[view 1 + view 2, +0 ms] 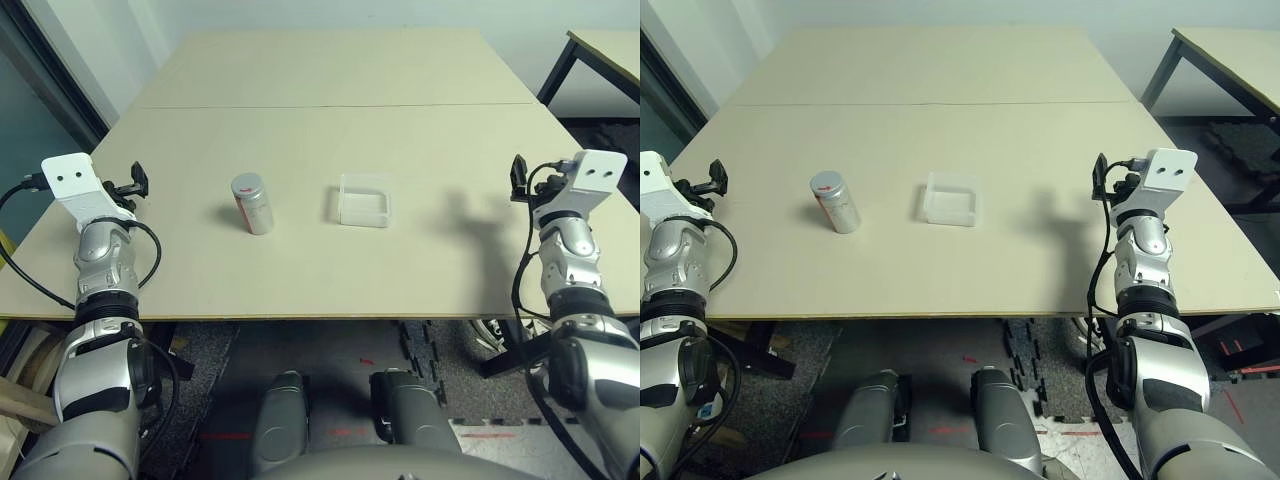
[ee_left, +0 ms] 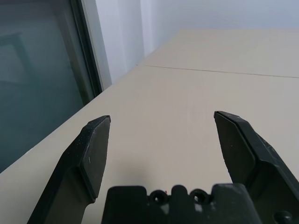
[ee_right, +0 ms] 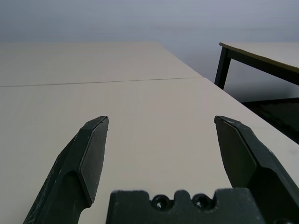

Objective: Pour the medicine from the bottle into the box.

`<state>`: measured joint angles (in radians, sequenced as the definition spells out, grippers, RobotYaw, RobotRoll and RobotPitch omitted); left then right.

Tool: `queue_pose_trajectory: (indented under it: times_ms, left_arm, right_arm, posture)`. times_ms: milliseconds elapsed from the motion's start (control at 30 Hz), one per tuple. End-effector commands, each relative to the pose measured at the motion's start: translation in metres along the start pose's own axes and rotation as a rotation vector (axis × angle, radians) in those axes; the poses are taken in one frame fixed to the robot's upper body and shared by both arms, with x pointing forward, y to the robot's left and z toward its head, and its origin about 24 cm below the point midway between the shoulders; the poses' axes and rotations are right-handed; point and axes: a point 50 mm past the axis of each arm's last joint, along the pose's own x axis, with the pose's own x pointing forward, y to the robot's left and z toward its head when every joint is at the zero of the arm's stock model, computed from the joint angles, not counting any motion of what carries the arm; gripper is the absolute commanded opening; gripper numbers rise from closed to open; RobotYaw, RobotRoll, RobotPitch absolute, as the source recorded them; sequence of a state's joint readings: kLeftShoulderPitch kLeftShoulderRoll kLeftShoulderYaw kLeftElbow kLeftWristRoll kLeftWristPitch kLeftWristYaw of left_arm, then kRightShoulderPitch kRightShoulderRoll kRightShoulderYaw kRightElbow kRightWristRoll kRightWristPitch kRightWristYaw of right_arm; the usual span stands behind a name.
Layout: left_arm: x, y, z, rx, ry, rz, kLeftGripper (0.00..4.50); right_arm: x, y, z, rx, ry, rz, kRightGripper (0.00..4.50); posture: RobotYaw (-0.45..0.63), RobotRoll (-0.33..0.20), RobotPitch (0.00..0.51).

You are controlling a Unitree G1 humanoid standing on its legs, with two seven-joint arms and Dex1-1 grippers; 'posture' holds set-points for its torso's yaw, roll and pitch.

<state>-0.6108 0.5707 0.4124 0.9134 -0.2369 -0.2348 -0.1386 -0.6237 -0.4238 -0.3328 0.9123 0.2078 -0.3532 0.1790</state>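
The silver-grey bottle [image 1: 253, 203] with a red and white label stands upright on the table, its grey cap on. Just to its right sits the clear plastic box [image 1: 364, 200], with nothing visible inside. The medicine is hidden. My left gripper [image 1: 136, 180] hovers open near the table's left edge, well left of the bottle. Over by the right edge my right gripper [image 1: 519, 176] is open too, well right of the box. Both wrist views show wide-apart fingers [image 2: 88, 158] [image 3: 88, 161] with only bare tabletop between them.
The beige table [image 1: 330, 270] has a seam across its far part. A second table [image 1: 600, 50] with black legs stands at the back right. A dark glass panel [image 2: 37, 88] runs along the left side.
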Motion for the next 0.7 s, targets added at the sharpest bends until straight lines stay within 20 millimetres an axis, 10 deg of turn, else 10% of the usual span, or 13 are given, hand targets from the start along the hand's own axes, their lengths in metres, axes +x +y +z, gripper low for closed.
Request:
queue_pose_trajectory:
  times_ms: [33, 700]
  left_arm:
    - [-0.001, -0.001, -0.002, 0.012, 0.011, -0.009, 4.44]
    - [-0.015, -0.012, 0.04, -0.009, -0.056, -0.763, 4.44]
  right_arm:
    - [-0.001, -0.004, -0.003, 0.001, 0.018, -0.01, 4.5]
    - [-0.001, 0.027, 0.027, 0.035, 0.006, 0.505, 4.5]
  posture:
    - [-0.04, 0.0, 0.076]
    - [-0.05, 0.0, 0.083]
